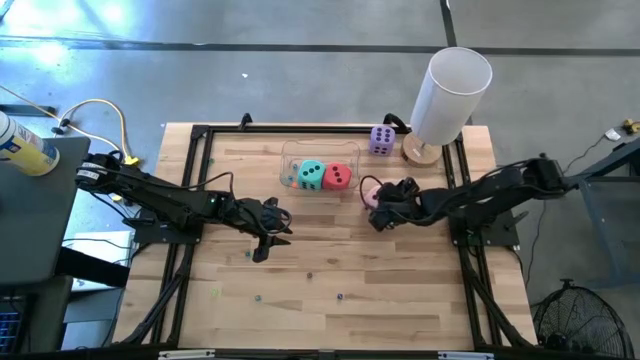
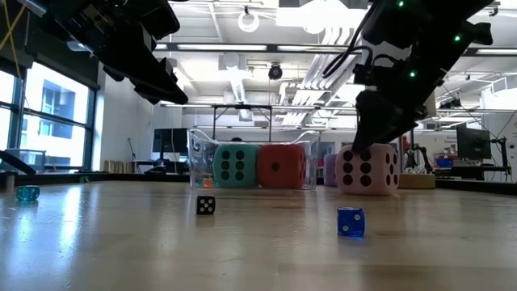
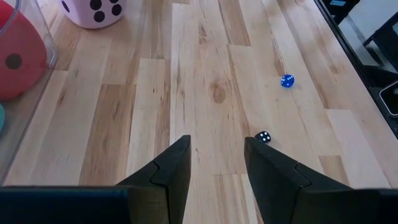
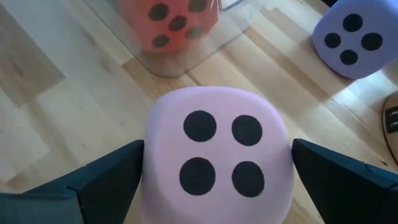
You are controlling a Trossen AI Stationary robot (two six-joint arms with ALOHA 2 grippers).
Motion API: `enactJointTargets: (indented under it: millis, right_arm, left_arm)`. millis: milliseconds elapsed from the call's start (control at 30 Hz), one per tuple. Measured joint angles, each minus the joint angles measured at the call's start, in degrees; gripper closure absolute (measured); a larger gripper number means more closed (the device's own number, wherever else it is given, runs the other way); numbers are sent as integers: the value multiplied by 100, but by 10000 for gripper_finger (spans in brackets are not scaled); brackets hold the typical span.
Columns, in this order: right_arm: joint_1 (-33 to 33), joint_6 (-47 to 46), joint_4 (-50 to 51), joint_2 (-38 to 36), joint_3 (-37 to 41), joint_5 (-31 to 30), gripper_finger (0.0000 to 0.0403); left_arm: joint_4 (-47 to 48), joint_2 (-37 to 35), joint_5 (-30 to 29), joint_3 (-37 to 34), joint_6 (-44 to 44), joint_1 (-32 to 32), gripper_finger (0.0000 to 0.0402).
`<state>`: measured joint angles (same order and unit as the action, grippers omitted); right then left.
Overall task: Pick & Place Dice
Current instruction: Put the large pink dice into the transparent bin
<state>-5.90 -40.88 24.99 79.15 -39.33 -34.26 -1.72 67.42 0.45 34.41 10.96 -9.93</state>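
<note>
Dice are split between a clear container point(image 1: 318, 165) and the bare counter point(image 1: 330, 270), which reads as a sorting job part done: the teal die point(image 1: 312, 175) and the red die point(image 1: 338, 177) sit side by side inside the container, touching or nearly so. The pink die point(image 4: 214, 152) rests on the counter just beside the container's right end, and the purple die point(image 1: 381, 140) lies farther off, between the container and the base of a tall white cylinder point(image 1: 450, 95).

The right hand point(image 1: 384, 207) is down at the pink die with its fingers spread wide, one on each side of the cube; the right wrist view shows the die centred between them, four pips up, with a small gap at either flank, so nothing is clamped yet. That straddling stance suggests a grasp is being lined up, probably to lift this die over the container wall.

The left hand point(image 3: 216, 163) hangs above open counter, well clear of the container on its left-front side, fingers partly apart and holding nothing. It looks parked out of the right arm's way.

Two small dice, one black point(image 2: 206, 204) and one blue point(image 2: 350, 221), lie loose on the counter in front of the container, apparently clutter.
</note>
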Motion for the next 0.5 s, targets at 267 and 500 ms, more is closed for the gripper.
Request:
enactJointTargets:
  millis: [267, 500]
  right_arm:
    - [111, 1, -86, 265, -24, 139, 6]
    - [108, -12, -337, 283, -9, 216, 6]
  left_arm:
    - [0, 0, -18, 0, 1, 0, 256]
    - [0, 0, -16, 0, 0, 0, 256]
